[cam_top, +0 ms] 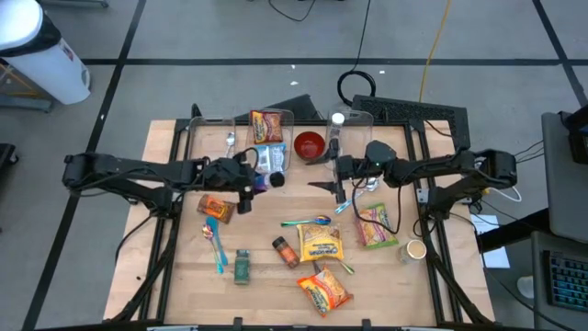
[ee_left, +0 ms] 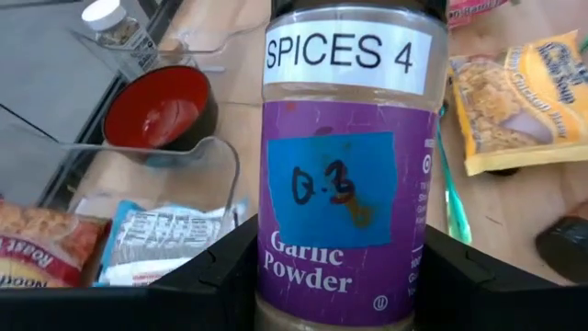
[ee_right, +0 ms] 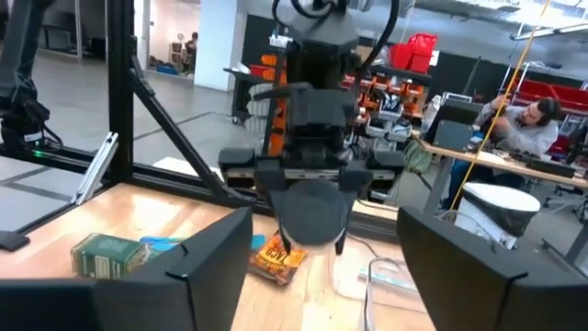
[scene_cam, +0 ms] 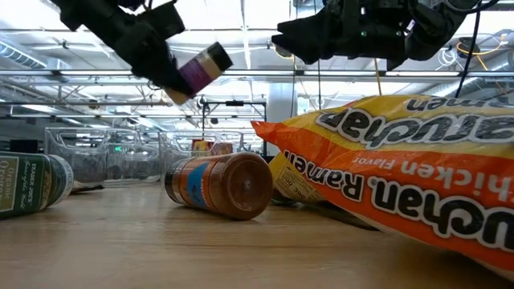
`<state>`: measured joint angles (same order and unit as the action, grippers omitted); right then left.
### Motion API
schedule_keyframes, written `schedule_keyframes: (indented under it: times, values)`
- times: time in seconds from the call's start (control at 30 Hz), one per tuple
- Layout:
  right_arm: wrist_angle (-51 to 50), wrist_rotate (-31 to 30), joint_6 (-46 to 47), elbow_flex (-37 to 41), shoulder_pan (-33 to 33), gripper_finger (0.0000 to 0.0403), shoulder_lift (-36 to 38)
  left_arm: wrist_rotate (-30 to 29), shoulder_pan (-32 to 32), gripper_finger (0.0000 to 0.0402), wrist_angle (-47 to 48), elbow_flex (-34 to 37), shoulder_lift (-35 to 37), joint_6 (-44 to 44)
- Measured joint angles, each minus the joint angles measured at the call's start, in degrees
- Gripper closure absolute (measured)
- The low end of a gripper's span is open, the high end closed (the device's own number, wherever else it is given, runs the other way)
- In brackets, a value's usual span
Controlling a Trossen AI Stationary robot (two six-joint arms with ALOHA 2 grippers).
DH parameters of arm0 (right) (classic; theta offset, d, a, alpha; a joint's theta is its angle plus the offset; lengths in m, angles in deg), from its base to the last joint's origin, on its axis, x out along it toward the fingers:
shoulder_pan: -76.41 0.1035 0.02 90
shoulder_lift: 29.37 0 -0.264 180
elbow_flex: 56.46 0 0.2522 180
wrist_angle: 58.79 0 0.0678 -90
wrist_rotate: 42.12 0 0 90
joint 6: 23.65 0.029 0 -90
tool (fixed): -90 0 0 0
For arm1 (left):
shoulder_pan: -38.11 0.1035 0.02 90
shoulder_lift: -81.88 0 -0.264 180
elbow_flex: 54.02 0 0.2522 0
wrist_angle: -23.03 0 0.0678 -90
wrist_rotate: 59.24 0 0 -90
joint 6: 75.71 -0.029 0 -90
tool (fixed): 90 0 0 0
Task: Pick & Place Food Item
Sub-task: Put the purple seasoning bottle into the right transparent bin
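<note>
1. Above the middle of the tabletop (cam_top: 184,276), in the high view, we see the left gripper (cam_top: 260,183) holding the garlic powder jar (cam_top: 266,181) in the air, close to the clear bin (cam_top: 270,138) at the far edge. The right gripper (cam_top: 323,186) hangs near it, over the middle, and has nothing between its fingers.
2. In the low view, the jar (scene_cam: 199,71) is tilted, high over the wood, clamped in the left gripper (scene_cam: 173,76). A brown spice jar (scene_cam: 221,185) lies on its side on the tabletop, and a ramen packet (scene_cam: 401,172) lies just before the camera.
3. In the left wrist view, both dark fingers (ee_left: 216,280) press the purple jar (ee_left: 347,175). A red bowl (ee_left: 161,115) stands behind it.
4. In the right wrist view, the fingers (ee_right: 197,257) stand wide apart, empty, and face the left arm.
</note>
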<state>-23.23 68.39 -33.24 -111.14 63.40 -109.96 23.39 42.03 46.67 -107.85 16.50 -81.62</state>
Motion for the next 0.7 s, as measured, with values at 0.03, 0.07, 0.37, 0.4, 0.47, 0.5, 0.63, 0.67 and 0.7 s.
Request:
schedule_keyframes:
  times: [0.03,0.07,0.37,0.4,0.47,0.5,0.63,0.67,0.7]
  values:
    - [0.23,-0.85,0.48,-0.01,0.01,0.0127,-0.67,0.0,0.07,0.0193,-0.94,0.0,-0.7,-0.63]
    - [0.28,-1.96,1.01,-0.01,0.02,0.0122,-1.41,0.04,0.16,0.0193,-2.47,-0.04,-1.58,-1.19]
    - [1.58,-1.97,1.54,-5.55,0.41,0.009,-10.15,-0.16,0.2,0.0193,-1.06,-8.33,-8.85,-4.93]
    - [2.13,-1.87,1.57,-5.86,0.61,0.0089,-10.78,-0.21,0.2,0.0193,0.23,-9.05,-9.32,-5.0]
    - [3.35,-1.69,1.6,-6.09,0.76,0.0089,-11.79,-0.25,0.2,0.0193,2.04,-10.3,-10.32,-6.11]
    - [3.83,-1.57,1.77,-6.16,0.76,0.0089,-12.02,-0.32,0.2,0.0193,2.16,-10.62,-10.54,-6.33]
    - [4.94,-0.31,4.34,-6.36,0.76,0.0091,-12.43,-1.71,0.28,0.0193,0.86,-10.97,-10.42,-6.04]
    - [4.95,1.0,4.78,-6.35,0.74,0.0091,-12.6,-1.86,0.34,0.0193,0.28,-11.12,-10.42,-6.0]
    - [4.95,1.81,5.0,-6.3,0.74,0.0091,-12.66,-1.98,0.44,0.0193,0.11,-11.14,-10.36,-5.85]
